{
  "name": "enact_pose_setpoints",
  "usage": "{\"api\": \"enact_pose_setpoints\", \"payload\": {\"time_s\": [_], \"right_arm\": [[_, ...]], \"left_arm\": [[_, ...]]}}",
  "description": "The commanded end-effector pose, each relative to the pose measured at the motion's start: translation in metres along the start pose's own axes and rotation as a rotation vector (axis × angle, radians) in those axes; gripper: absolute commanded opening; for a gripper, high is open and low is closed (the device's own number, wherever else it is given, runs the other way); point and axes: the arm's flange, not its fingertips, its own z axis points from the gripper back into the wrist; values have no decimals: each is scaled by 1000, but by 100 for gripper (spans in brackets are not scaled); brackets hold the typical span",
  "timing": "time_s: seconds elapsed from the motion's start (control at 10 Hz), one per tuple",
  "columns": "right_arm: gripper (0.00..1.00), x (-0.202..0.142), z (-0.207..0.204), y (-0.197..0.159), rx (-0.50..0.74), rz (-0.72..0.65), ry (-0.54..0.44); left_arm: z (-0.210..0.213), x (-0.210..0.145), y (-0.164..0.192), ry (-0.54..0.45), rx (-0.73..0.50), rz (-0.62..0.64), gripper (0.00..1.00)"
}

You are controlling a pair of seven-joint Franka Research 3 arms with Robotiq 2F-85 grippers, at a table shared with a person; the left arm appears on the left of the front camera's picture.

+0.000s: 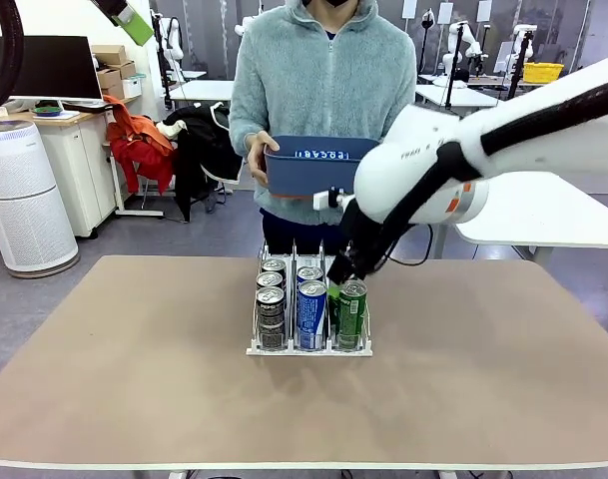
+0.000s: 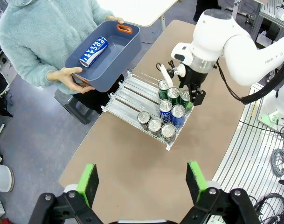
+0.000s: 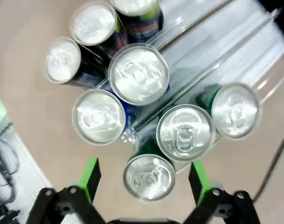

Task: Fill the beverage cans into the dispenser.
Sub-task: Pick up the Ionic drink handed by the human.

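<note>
Hanging high over the worktop (image 1: pixel 134 379), the left gripper (image 2: pixel 142 170) is seen with its fingers apart. The dispenser (image 1: pixel 308 351) is loaded with three dark cans (image 1: pixel 271 317), two blue cans (image 1: pixel 311 314) and three green cans (image 1: pixel 352 311). The right gripper (image 3: pixel 144 168) is held spread over the front green can. Beyond, a tub (image 1: pixel 304 175) with one loose can (image 2: pixel 93 51) is held by a person (image 1: pixel 323 70).

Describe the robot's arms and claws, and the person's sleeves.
The right arm is glossy white with rounded joints, small grey lettering and a black cable. The left claw and right claw are black with green pads. The person's sleeves are fluffy pale teal fleece.
</note>
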Motion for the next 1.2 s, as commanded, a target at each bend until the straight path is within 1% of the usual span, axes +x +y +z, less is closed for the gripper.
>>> {"api": "enact_pose_setpoints", "payload": {"time_s": [0.0, 0.1, 0.2, 0.3, 0.6, 0.9, 1.1], "right_arm": [[100, 2, 47, -19, 86, 54, -121], [100, 3, 75, -21, 82, 57, -179], [100, -2, 109, -22, 37, 55, -220], [100, -8, 141, -24, 30, 45, -244], [100, -31, 223, -18, -44, -18, -325], [100, -53, 281, -19, -73, -69, -374], [100, -63, 303, -20, -106, -100, -426]], "left_arm": [[0, -2, 0, 1, -1, 2, 100], [0, -2, 0, 1, -1, 2, 100], [0, -2, 0, 1, -1, 2, 100], [0, -2, 0, 1, -1, 2, 100], [0, -2, 0, 1, -1, 2, 100], [0, -2, 0, 1, -1, 2, 100], [0, -2, 0, 1, -1, 2, 100]]}}
